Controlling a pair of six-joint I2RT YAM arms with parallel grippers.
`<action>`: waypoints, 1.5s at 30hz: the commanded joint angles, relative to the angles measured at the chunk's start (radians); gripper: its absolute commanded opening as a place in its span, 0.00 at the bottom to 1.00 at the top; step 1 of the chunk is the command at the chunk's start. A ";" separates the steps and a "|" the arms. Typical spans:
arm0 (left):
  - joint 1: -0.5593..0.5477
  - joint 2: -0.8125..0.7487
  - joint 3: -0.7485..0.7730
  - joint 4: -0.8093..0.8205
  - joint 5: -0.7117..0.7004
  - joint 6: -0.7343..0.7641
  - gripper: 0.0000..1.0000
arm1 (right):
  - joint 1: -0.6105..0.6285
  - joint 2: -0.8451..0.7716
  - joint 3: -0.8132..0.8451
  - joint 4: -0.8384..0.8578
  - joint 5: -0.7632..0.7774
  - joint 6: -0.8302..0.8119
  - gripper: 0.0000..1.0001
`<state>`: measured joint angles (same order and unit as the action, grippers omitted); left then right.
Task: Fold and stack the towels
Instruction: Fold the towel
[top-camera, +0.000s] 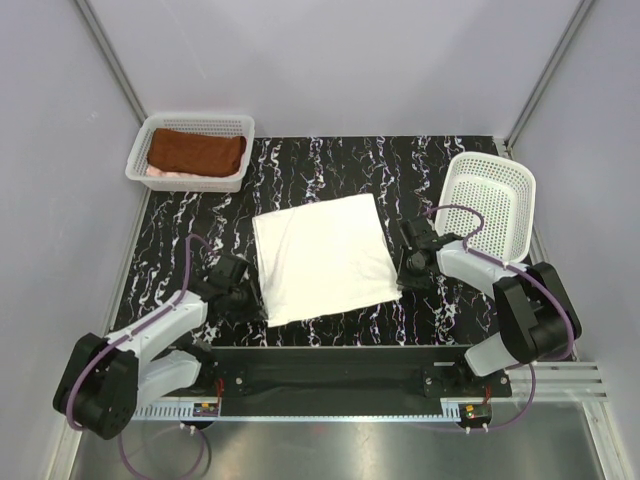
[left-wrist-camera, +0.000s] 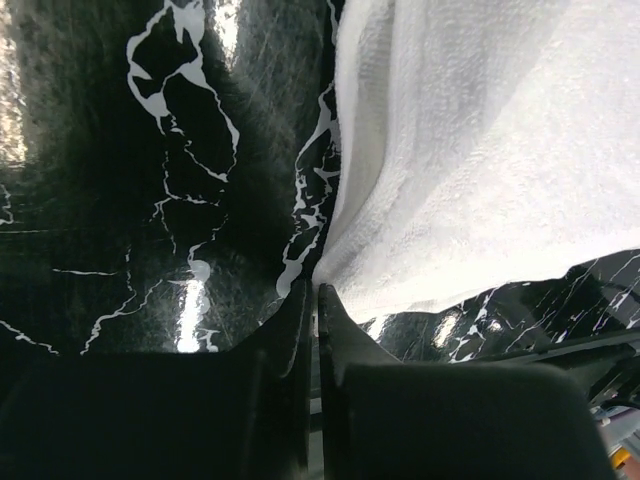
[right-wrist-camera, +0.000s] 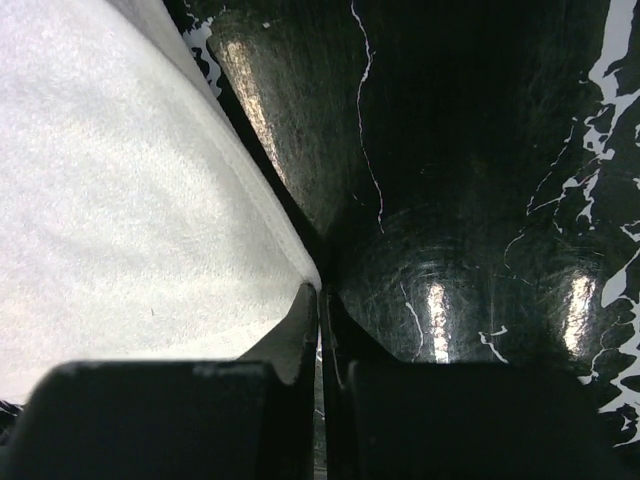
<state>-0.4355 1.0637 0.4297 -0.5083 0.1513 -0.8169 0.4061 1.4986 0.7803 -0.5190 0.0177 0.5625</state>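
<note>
A white towel (top-camera: 322, 258) lies spread flat in the middle of the black marbled table. My left gripper (top-camera: 252, 285) is at its left edge and my right gripper (top-camera: 403, 268) at its right edge. In the left wrist view the jaws (left-wrist-camera: 316, 290) are closed, with the towel's (left-wrist-camera: 470, 150) edge pinched at their tips. In the right wrist view the jaws (right-wrist-camera: 320, 292) are closed on the hem of the towel (right-wrist-camera: 110, 200). A rust-brown towel (top-camera: 196, 152) lies folded in the far-left basket, on top of a pale pink towel (top-camera: 163, 173) that barely shows.
A white mesh basket (top-camera: 200, 121) at the far left holds the two folded towels. A second white mesh basket (top-camera: 490, 200) stands tilted at the right, close behind my right arm. Grey walls close in the table on three sides.
</note>
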 joint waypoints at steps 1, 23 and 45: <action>-0.014 0.019 -0.029 0.047 -0.012 -0.014 0.00 | -0.001 0.018 -0.018 0.053 0.031 0.008 0.00; -0.115 -0.162 0.094 -0.066 -0.013 -0.169 0.00 | -0.001 -0.083 0.051 -0.059 0.057 0.013 0.00; -0.239 -0.074 -0.108 0.019 -0.150 -0.252 0.00 | -0.015 -0.116 0.138 -0.145 0.076 0.002 0.00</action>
<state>-0.6678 0.9867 0.3660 -0.4389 0.0956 -1.0733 0.4034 1.4303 0.8585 -0.6159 0.0486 0.5755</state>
